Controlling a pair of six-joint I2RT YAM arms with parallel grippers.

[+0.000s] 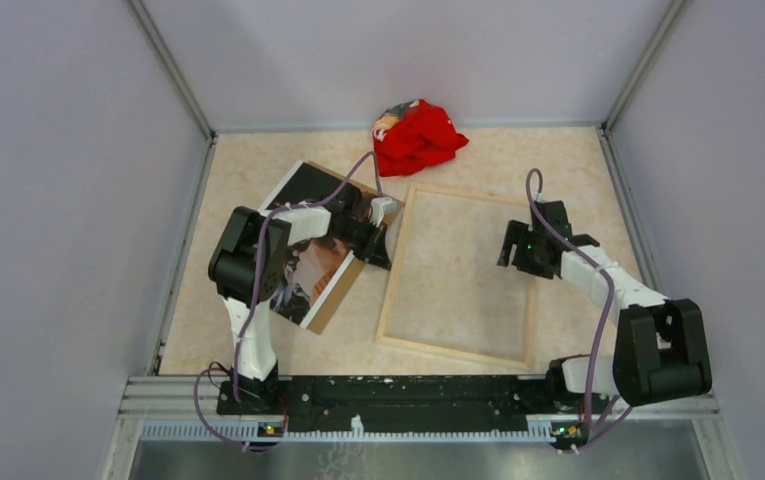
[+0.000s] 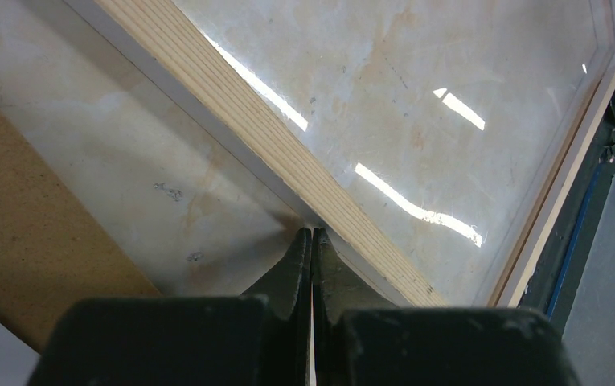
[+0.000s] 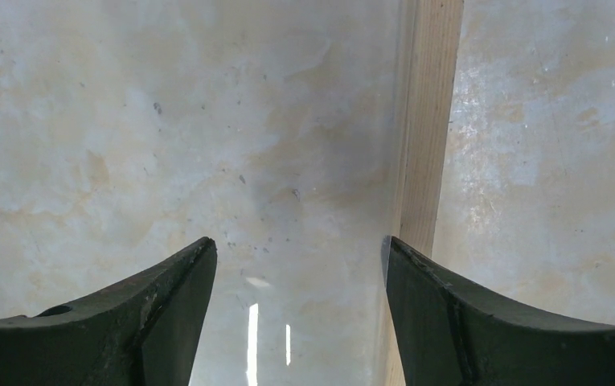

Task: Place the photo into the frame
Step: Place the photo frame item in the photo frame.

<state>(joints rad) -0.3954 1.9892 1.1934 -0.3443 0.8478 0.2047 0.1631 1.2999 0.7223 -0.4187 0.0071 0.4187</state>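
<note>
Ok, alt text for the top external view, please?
A wooden frame lies flat on the table; the photo lies left of it, over a brown board. The shut left gripper is at the frame's left rail, the open right gripper over its pane; red cloth behind.

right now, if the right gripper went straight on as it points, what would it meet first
Likely the frame: the open right gripper points down at its clear pane, one finger near the wood rail.

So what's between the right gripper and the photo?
Top view: the frame, its clear pane and left wooden rail, with the shut left gripper at that rail, then the photo. The right gripper hangs open over the pane.
</note>
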